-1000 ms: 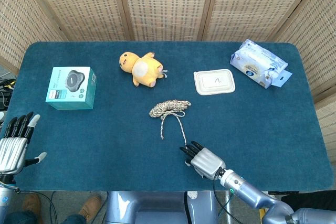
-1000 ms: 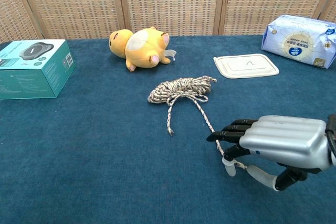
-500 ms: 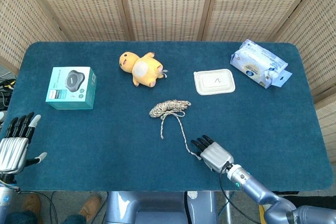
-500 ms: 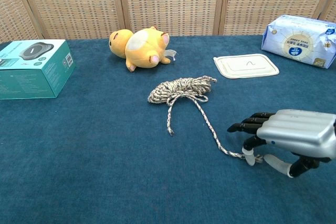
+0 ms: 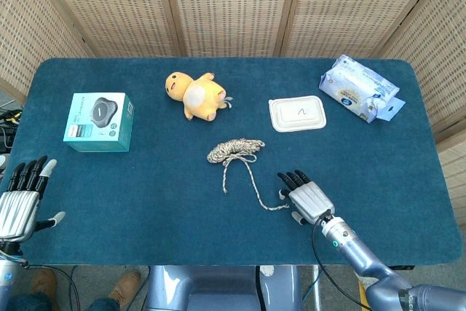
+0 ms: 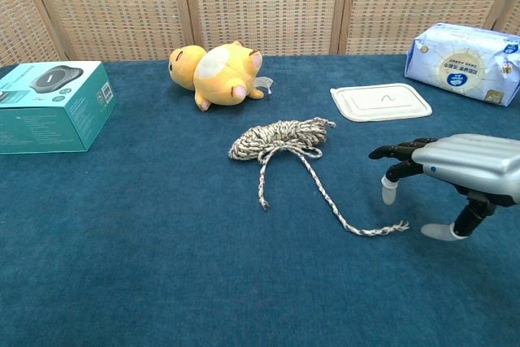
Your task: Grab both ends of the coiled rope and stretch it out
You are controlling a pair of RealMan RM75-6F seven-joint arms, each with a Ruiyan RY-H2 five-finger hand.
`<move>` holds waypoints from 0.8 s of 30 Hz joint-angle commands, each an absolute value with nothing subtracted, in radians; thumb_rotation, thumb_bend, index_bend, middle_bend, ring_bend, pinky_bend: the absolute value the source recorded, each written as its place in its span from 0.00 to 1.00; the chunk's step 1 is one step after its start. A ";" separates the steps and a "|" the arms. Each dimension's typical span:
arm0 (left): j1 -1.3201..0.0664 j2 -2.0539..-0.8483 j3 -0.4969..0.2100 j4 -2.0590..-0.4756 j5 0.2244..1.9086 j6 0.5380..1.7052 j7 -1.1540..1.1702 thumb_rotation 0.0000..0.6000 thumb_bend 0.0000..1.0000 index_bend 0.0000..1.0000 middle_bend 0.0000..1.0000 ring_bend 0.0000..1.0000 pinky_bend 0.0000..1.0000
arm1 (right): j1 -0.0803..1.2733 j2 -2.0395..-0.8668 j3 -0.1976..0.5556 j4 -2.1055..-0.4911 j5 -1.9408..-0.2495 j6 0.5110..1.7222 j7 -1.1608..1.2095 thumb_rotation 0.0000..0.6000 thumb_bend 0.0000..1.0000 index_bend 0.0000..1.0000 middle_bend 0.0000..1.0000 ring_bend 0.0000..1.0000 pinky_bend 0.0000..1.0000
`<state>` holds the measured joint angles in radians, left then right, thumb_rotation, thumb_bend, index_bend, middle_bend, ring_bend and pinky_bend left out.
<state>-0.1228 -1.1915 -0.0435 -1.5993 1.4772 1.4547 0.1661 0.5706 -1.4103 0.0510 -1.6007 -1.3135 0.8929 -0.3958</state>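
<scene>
Woven rattan screens stand behind a table (image 5: 145, 202) covered in dark blue cloth. The coiled rope (image 5: 234, 151) lies near the table's middle, one loose end trailing toward the front edge and another curving right to finish just beside the right hand (image 5: 307, 198). That hand hovers above the cloth, fingers spread, grasping nothing. The left hand (image 5: 20, 200) sits at the front left corner, fingers extended and apart, also empty.
</scene>
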 commanded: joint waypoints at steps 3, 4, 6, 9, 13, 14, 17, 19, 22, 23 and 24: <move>-0.122 -1.191 -0.044 -1.599 1.476 1.456 0.164 1.00 0.00 0.00 0.00 0.00 0.00 | 0.573 -1.452 0.062 -1.577 -1.266 0.895 -0.399 1.00 0.29 0.38 0.00 0.00 0.00; -0.122 -1.191 -0.043 -1.598 1.476 1.455 0.163 1.00 0.00 0.00 0.00 0.00 0.00 | 0.574 -1.462 0.063 -1.570 -1.255 0.896 -0.404 1.00 0.29 0.40 0.00 0.00 0.00; -0.124 -1.191 -0.044 -1.598 1.475 1.452 0.163 1.00 0.00 0.00 0.00 0.00 0.00 | 0.578 -1.476 0.065 -1.560 -1.235 0.895 -0.412 1.00 0.30 0.41 0.00 0.00 0.00; -0.125 -1.192 -0.044 -1.595 1.472 1.448 0.161 1.00 0.00 0.00 0.00 0.00 0.00 | 0.583 -1.492 0.066 -1.551 -1.207 0.892 -0.428 1.00 0.32 0.44 0.00 0.00 0.00; -0.126 -1.191 -0.045 -1.593 1.469 1.447 0.156 1.00 0.00 0.00 0.00 0.00 0.00 | 0.588 -1.505 0.060 -1.541 -1.194 0.899 -0.454 1.00 0.32 0.46 0.00 0.00 0.00; -0.126 -1.191 -0.045 -1.593 1.469 1.447 0.156 1.00 0.00 0.00 0.00 0.00 0.00 | 0.588 -1.508 0.061 -1.541 -1.190 0.902 -0.455 1.00 0.32 0.46 0.00 0.00 0.00; -0.126 -1.190 -0.044 -1.593 1.469 1.445 0.156 1.00 0.00 0.00 0.00 0.00 0.00 | 0.590 -1.520 0.062 -1.537 -1.184 0.910 -0.462 1.00 0.32 0.46 0.00 0.00 0.00; -0.126 -1.191 -0.044 -1.593 1.469 1.445 0.158 1.00 0.00 0.00 0.00 0.00 0.00 | 0.592 -1.530 0.060 -1.529 -1.182 0.917 -0.472 1.00 0.32 0.46 0.00 0.00 0.00; -0.126 -1.191 -0.043 -1.593 1.469 1.445 0.157 1.00 0.00 0.00 0.00 0.00 0.00 | 0.595 -1.552 0.060 -1.513 -1.170 0.927 -0.493 1.00 0.33 0.47 0.00 0.00 0.00; -0.126 -1.191 -0.044 -1.592 1.468 1.445 0.157 1.00 0.00 0.00 0.00 0.00 0.00 | 0.597 -1.558 0.059 -1.510 -1.166 0.927 -0.497 1.00 0.33 0.47 0.00 0.00 0.00; -0.126 -1.191 -0.043 -1.592 1.468 1.445 0.157 1.00 0.00 0.00 0.00 0.00 0.00 | 0.598 -1.562 0.059 -1.508 -1.163 0.927 -0.502 1.00 0.34 0.47 0.00 0.00 0.00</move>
